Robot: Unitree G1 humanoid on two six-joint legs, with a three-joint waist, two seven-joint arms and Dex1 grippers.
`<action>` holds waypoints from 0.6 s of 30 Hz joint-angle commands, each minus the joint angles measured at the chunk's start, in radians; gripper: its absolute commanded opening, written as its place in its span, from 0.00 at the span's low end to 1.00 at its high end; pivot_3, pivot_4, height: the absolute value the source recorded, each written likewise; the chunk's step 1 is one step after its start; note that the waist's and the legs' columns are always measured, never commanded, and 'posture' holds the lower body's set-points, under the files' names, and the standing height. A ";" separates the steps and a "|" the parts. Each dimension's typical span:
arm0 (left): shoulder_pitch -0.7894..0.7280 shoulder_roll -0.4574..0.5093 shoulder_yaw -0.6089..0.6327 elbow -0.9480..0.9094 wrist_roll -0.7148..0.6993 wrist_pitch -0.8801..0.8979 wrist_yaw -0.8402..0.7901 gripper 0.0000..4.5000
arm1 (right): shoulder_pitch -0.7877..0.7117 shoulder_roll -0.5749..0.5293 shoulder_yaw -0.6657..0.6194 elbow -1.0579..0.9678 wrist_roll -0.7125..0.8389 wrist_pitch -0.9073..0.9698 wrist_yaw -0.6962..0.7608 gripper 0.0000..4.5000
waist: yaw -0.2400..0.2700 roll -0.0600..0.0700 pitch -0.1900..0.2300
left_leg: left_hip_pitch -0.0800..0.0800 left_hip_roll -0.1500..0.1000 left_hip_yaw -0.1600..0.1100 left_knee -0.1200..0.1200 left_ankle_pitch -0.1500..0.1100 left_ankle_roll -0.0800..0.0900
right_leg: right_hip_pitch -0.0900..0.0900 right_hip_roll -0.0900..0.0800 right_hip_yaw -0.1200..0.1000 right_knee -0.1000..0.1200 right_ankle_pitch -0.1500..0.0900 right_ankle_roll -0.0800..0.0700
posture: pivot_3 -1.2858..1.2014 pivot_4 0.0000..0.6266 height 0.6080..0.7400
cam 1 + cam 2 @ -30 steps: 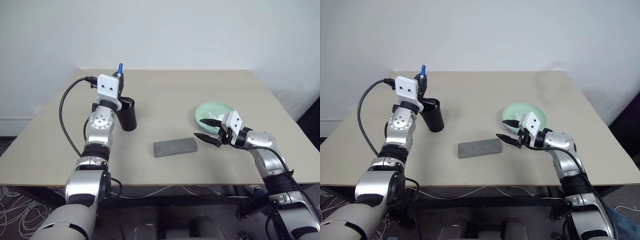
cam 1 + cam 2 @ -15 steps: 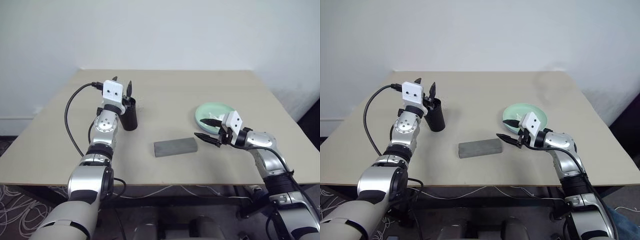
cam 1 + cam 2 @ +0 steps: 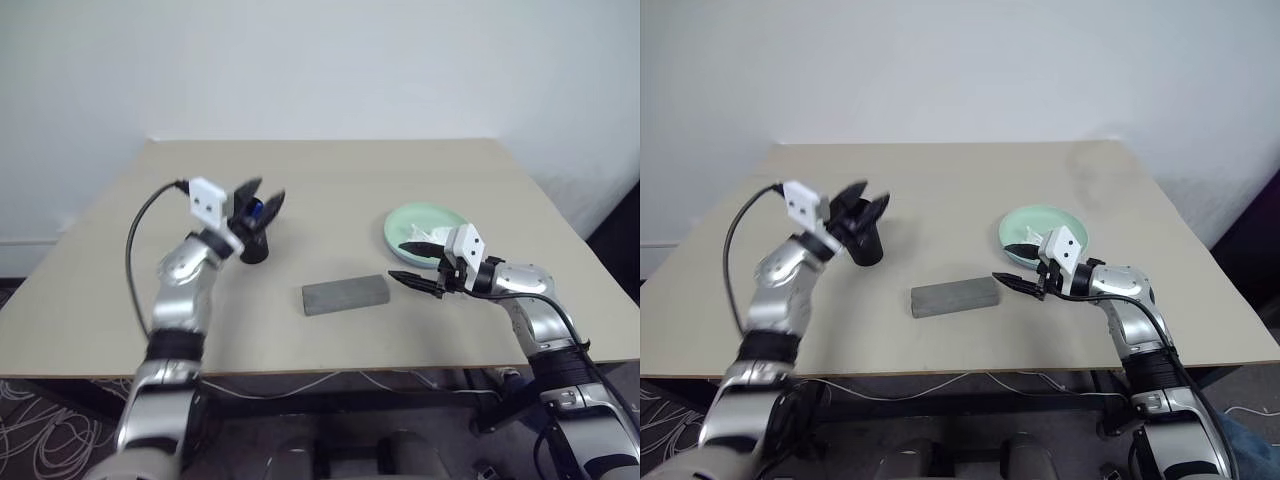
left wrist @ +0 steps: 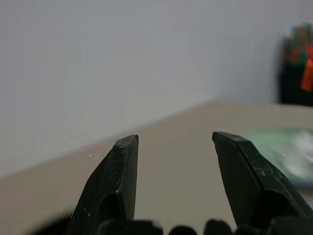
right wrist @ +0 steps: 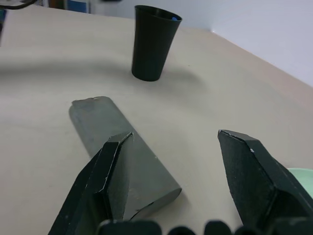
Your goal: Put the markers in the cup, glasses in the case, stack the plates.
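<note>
cup: black tapered plastic cup (image 5: 152,41) upright on the beige bench (image 3: 400,170), a blue-capped marker (image 3: 256,210) inside
case: grey oblong case (image 3: 345,294) lidded, mid-bench
plate: mint green round plate (image 3: 425,221) holds white tissue
left claw (image 3: 258,197): released, empty, beside the cup rim
right claw (image 3: 409,265): spread wide, empty, between case and plate

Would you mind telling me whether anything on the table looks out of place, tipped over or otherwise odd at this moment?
Nothing stands out. The black cup stands upright with a blue marker tip just above its rim, the grey case lies flat and shut mid-table, and the green plate sits level with something white on it. Both claws are open and empty.
</note>
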 commanded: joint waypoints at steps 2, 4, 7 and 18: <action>0.112 0.066 -0.031 -0.206 0.006 0.092 -0.061 0.56 | -0.023 -0.021 -0.037 0.002 0.052 0.033 0.050 0.67 | 0.010 0.000 0.000 | 0.001 0.000 -0.001 0.001 -0.002 0.003 | 0.000 -0.001 -0.002 0.000 -0.001 -0.002 | 0.52 0.00 1.00; 0.168 0.074 -0.024 -0.212 0.020 0.085 -0.067 0.56 | -0.013 -0.036 -0.052 0.014 0.079 0.081 0.072 0.67 | 0.013 0.000 0.000 | 0.001 -0.001 -0.001 0.001 -0.002 0.004 | 0.000 -0.005 -0.003 0.000 0.000 -0.002 | 0.52 0.00 1.00; 0.220 0.071 -0.019 -0.195 0.043 0.059 -0.057 0.56 | 0.020 -0.071 -0.072 0.039 0.096 0.117 0.102 0.67 | 0.016 0.000 0.000 | 0.001 -0.001 0.000 0.000 -0.002 0.004 | 0.000 -0.006 -0.002 -0.004 0.007 -0.003 | 0.52 0.00 1.00; 0.287 0.048 -0.024 -0.059 0.125 -0.094 -0.048 0.56 | 0.086 -0.112 -0.149 0.106 0.095 0.126 0.071 0.67 | 0.028 0.003 0.000 | 0.001 0.001 0.000 -0.007 -0.001 0.001 | -0.005 -0.004 -0.002 -0.004 0.007 -0.007 | 0.52 0.00 1.00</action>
